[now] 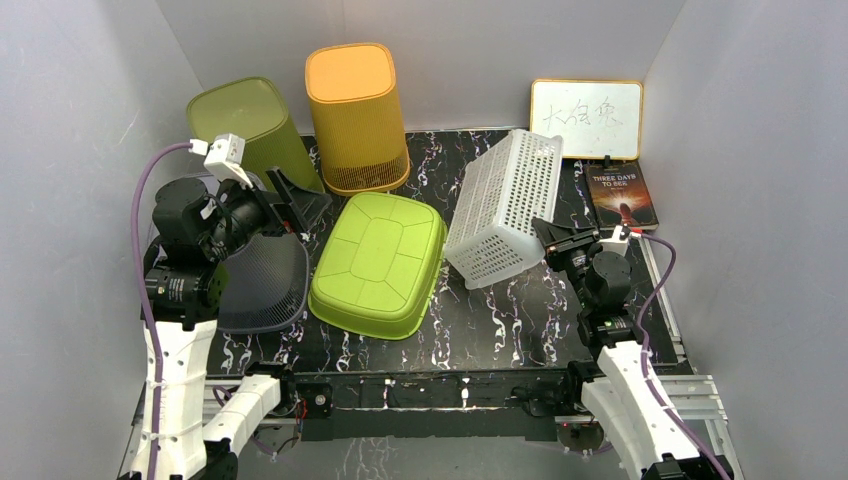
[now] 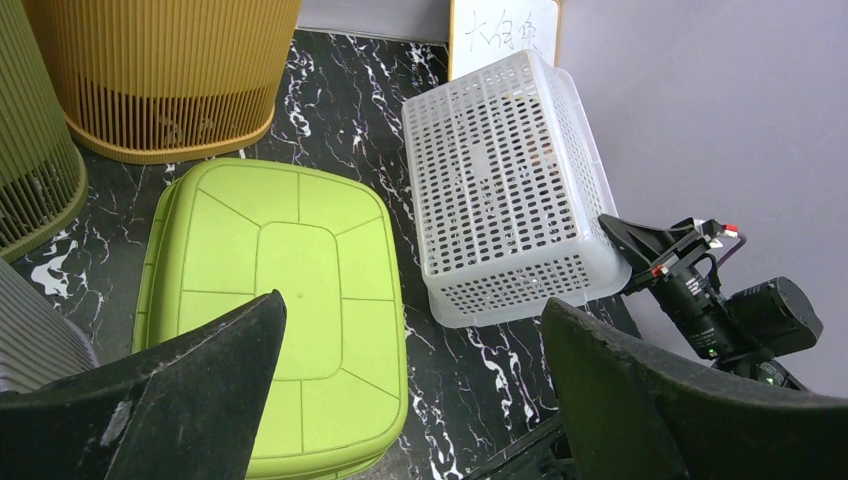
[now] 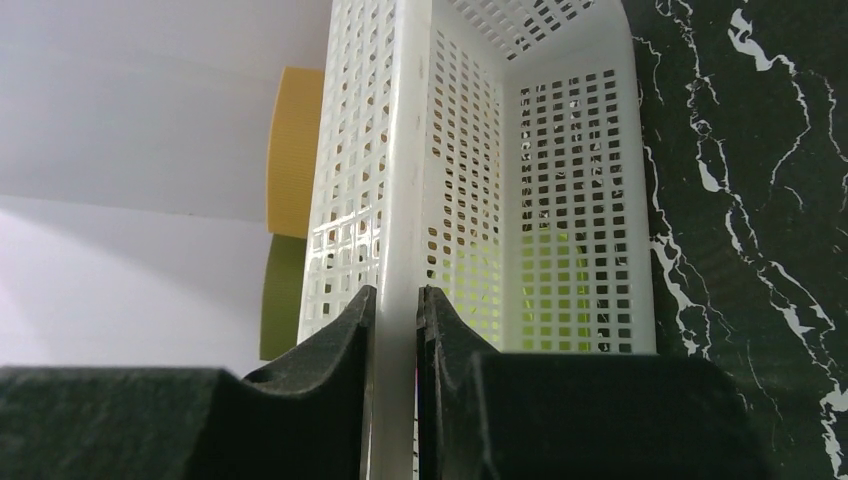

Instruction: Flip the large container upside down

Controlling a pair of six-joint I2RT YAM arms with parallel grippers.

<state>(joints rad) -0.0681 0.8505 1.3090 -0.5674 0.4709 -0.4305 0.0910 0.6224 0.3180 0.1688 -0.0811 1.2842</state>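
Nearest right wrist lens, noted right gripper (image 3: 395, 300) pinching the rim wall of the large container (image 3: 560, 180), black fingers pressed onto a thin strip of white plastic

Logged the container as a rectangular white plastic basket, walls and base punched with rows of small holes, right of centre on table (image 1: 500, 320); tipped onto its side, mouth toward the right arm, base toward the left arm; lime green visible through the holes

Found lime tub (image 1: 378, 262) at centre, upside down, smooth ribbed bottom facing up, rounded corners; just beside the basket, narrow gap seen from left wrist

Noted orange bin (image 1: 355, 115) and olive bin (image 1: 255, 130) at back left, both inverted, finely ribbed sides, tapered; grey mesh basket (image 1: 262, 285) under the left arm

Recorded left gripper (image 1: 296, 200) spread wide, holding nothing, raised near the tub's left edge

Marked table as black with white veining; whiteboard (image 1: 586, 118) leaning on back wall, book (image 1: 621, 196) flat before it, behind right gripper
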